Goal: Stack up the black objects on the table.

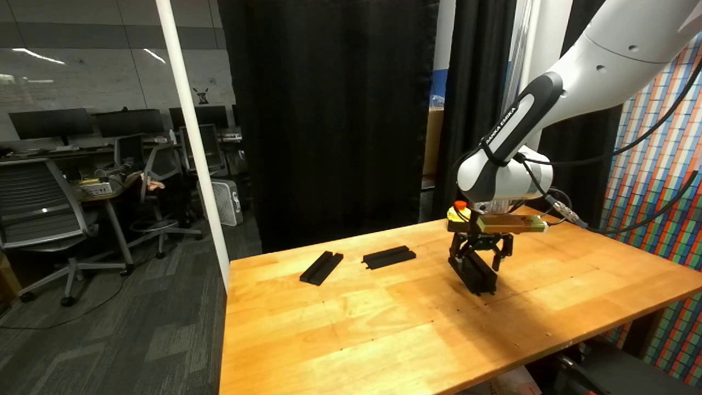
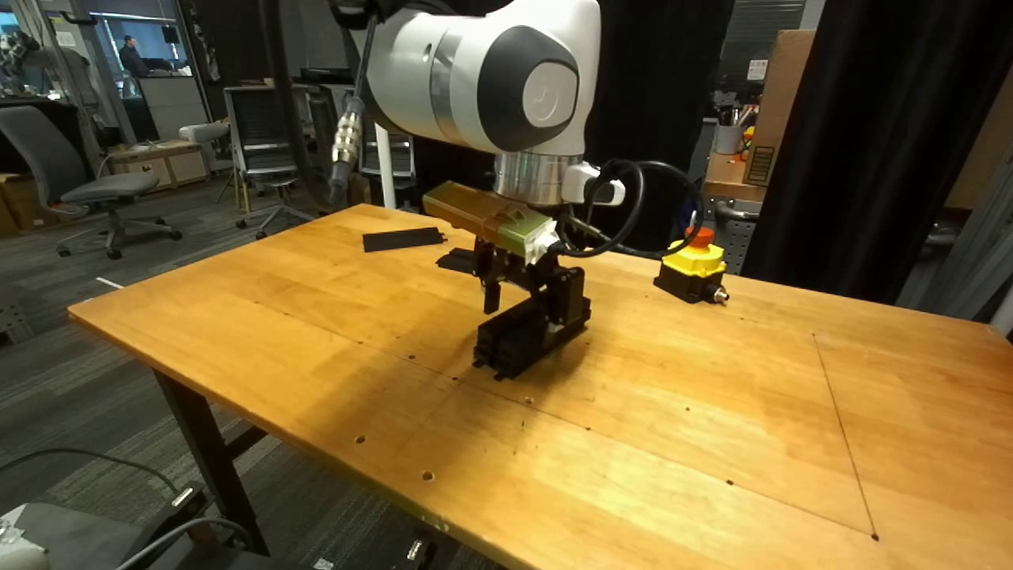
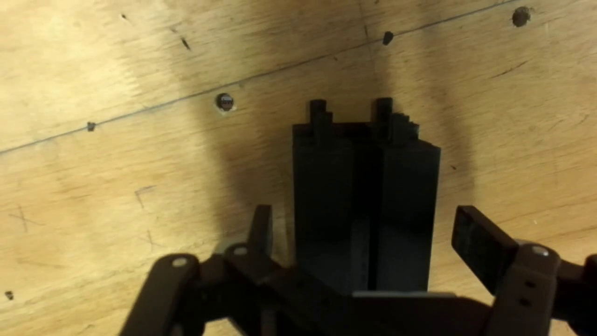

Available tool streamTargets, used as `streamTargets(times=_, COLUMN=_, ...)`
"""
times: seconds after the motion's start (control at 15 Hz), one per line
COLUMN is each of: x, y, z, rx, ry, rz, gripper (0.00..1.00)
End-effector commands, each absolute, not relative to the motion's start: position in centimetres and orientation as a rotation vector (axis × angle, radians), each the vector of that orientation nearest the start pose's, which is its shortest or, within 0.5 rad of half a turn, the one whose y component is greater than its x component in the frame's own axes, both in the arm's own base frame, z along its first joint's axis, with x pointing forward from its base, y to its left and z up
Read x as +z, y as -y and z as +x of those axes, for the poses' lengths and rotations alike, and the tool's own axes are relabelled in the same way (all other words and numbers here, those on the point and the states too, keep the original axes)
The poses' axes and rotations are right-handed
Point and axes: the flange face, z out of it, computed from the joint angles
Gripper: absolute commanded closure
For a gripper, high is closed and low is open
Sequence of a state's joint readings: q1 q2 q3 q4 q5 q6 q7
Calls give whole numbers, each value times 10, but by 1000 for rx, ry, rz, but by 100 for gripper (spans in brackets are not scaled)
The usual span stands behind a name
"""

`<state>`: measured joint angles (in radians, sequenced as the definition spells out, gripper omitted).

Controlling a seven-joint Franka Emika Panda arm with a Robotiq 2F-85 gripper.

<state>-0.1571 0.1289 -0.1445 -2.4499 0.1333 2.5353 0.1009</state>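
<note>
black stack (image 3: pixel 366 196) stands between the fingers (image 3: pixel 481 246) — a gap each side.

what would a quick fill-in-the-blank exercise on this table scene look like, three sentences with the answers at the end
1. Away from the stack, ____ loose black bars lie on the table.
2. In the wrist view, the gripper stands ____, with the table showing between each finger and the stack.
3. The button on top of the yellow-and-black box is coloured ____.

Missing words: two; open; red.
</note>
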Motion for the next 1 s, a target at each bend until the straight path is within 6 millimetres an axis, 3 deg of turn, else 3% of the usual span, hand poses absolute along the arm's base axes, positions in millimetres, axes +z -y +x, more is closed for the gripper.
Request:
streamTargets(times=0.0, x=262, y=144, z=464, rx=49, ry=-831, rz=-2995, gripper=0)
streamTargets(times=0.53, x=317, y=106, z=496, rx=-4, ry=-805, rz=-3096, gripper=0)
streamTargets(times=0.93, x=335, y=65, z=527, rx=-44, ry=-619, rz=-3160, gripper=0)
